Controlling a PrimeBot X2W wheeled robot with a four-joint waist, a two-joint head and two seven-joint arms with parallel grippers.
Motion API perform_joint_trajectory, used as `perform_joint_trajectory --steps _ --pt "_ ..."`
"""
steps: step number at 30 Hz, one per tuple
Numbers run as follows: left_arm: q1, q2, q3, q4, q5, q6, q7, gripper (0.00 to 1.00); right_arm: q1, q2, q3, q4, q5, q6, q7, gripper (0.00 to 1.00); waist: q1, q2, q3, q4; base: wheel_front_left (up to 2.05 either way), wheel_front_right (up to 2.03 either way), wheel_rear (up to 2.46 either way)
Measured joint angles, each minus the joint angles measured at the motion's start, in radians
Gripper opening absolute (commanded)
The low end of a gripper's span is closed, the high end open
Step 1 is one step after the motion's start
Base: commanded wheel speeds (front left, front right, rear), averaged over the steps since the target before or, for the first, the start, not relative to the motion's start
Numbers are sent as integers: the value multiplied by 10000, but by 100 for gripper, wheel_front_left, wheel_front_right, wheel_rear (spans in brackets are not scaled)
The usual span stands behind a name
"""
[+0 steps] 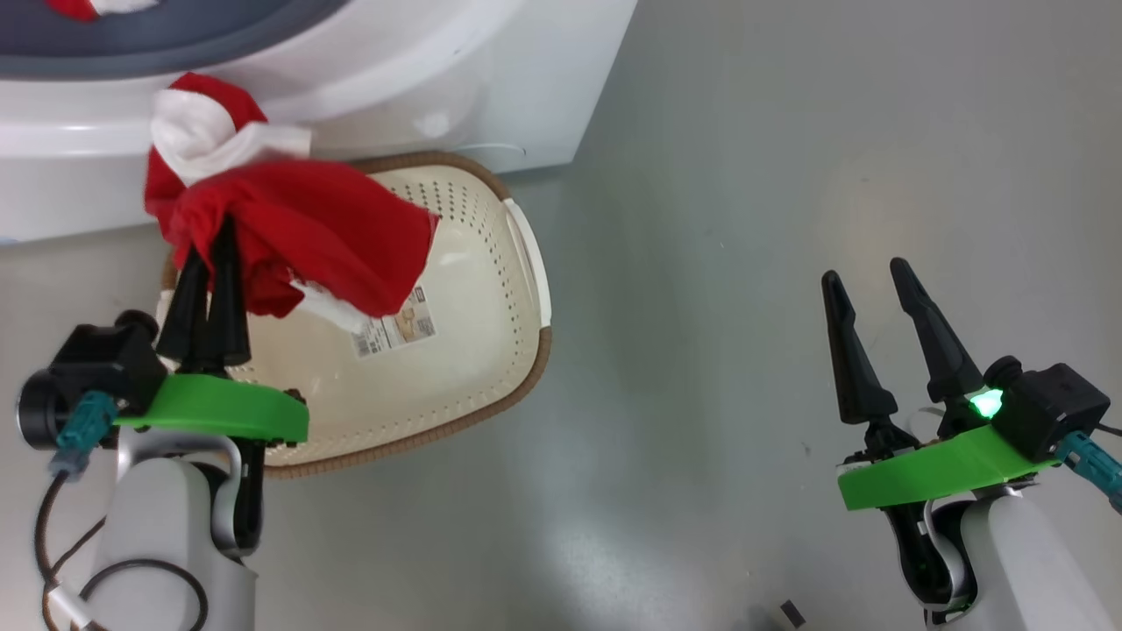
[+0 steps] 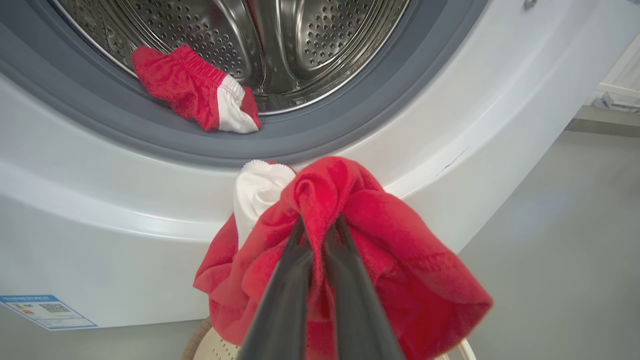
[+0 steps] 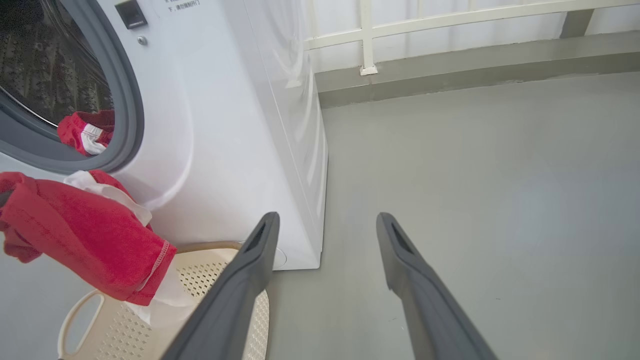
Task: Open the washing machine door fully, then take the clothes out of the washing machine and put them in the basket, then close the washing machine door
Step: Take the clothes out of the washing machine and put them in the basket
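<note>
My left gripper (image 1: 213, 235) is shut on a red and white garment of the clothes (image 1: 298, 228), holding it up over the cream basket (image 1: 491, 289) that stands on the floor before the white washing machine (image 1: 491, 79). In the left wrist view the red garment (image 2: 400, 250) drapes around my closed left gripper (image 2: 320, 225). A second red and white piece (image 2: 200, 92) lies on the lip of the steel drum (image 2: 310, 45). The washing machine door is out of view. My right gripper (image 1: 869, 277) hangs open over bare floor to the right, nothing between its fingers.
Grey floor (image 1: 745, 219) spreads to the right of the machine. A grey-blue rubber ring (image 2: 350, 130) frames the drum mouth. A white railing (image 3: 450, 20) and a low kerb run along the back wall. A blue label (image 2: 45, 312) sits low on the machine front.
</note>
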Motion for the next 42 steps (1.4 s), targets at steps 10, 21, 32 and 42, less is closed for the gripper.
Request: perform_joint_trajectory --steps 10,21,32,42 --pt "-644 8 190 1670 470 -92 2 0 -255 8 174 -59 86 0 0 100 0 0 924 -174 0 0 0" --pt "-1683 242 173 3735 830 -102 2 0 -558 12 355 -173 397 0 0 100 0 0 1874 -353 0 0 0" --pt "-2878 483 8 5254 1057 -63 0 0 -918 12 541 -339 441 0 0 100 0 0 2694 -544 0 0 0" --pt "-3821 560 81 6842 966 100 0 0 -1111 13 610 -384 445 0 0 100 0 0 3209 -600 0 0 0"
